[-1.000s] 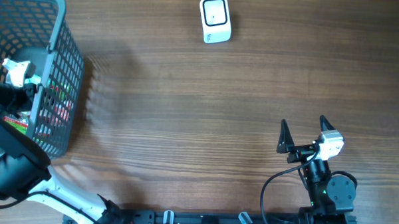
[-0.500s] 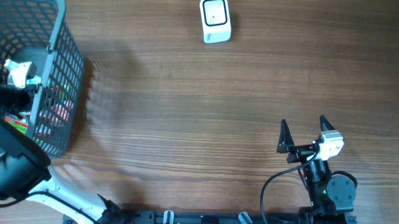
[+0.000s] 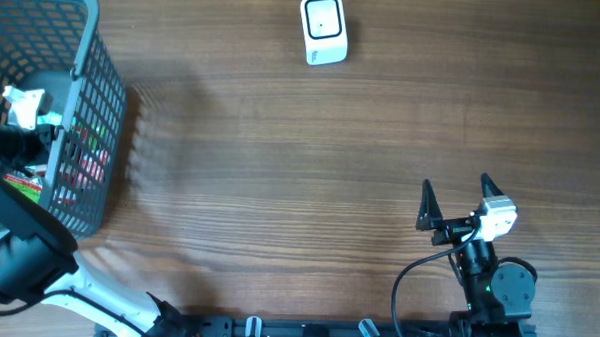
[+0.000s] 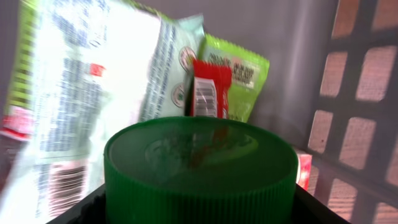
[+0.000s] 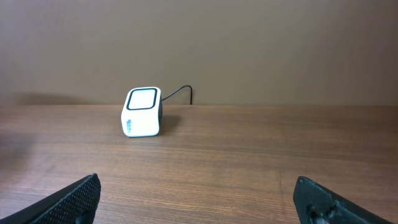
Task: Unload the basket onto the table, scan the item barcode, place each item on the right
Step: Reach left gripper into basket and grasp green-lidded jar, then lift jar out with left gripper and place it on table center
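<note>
Closing in on the green cap point(image 4: 199, 168), my left gripper point(image 4: 196, 208) sits deep in the basket point(image 3: 84, 41). The ribbed cap fills the whole gap between my jaws, and a dark fingertip lies right against each side of it. The view is blurred, so I cannot tell whether I am truly clamped on it.

Room here is tight. The basket's grid wall point(image 4: 364, 93) stands close on the right of my jaws, and its solid floor lies beneath the packets.

My right gripper point(image 3: 458, 184) has its jaws spread wide with nothing between them. Bare table point(image 3: 280, 168) runs ahead of them all the way to the scanner point(image 3: 323, 29), which sits far ahead and a little left of them, well apart from the basket. Its cable point(image 5: 180, 93) curls away behind it.

Against the frame from a moment ago, my left wrist has nudged slightly inside the basket. My right arm and the scanner have not moved.

The basket holds the capped item between my left jaws. Beyond it, a large white-and-green packet point(image 4: 81, 93) leans ahead and to the left. A small red packet point(image 4: 208, 93) with a barcode stands straight ahead, and a green packet point(image 4: 239, 74) stands behind that one.
</note>
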Available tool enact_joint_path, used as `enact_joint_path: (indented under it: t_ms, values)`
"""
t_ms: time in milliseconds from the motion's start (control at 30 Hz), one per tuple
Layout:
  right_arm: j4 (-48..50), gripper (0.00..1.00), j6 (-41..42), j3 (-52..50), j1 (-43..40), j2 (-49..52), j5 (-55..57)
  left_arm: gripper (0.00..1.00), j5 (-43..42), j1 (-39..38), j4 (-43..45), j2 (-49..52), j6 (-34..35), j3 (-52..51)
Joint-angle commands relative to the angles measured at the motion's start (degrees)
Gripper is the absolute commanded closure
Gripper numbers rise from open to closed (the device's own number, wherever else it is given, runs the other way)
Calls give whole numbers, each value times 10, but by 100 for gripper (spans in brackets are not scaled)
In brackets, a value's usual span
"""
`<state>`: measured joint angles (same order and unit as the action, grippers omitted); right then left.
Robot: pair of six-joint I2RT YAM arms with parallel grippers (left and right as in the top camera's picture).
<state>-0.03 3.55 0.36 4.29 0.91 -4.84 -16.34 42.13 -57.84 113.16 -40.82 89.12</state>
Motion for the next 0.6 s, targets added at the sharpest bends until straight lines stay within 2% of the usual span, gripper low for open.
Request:
enact_joint_path:
  t_ms: [0, 133, 300, 400, 500, 567]
  values:
    - [2, 0, -5, -1, -2, -1, 6, 38, -6, 2, 4, -84, 28, 65]
    - [2, 0, -5, -1, -2, -1, 6, 37, -6, 1, 9, -153, 43, 100]
    - [2, 0, -5, -1, -2, -1, 6, 37, -23, -1, 79, -284, 121, 111]
    - [2, 0, -5, -1, -2, -1, 6, 37, -49, -15, 93, -344, 167, 111]
    - [2, 0, -5, -1, -2, -1, 6, 39, -56, -57, 85, -394, 208, 111]
    - [2, 0, -5, -1, -2, -1, 6, 39, -55, -95, 64, -416, 208, 111]
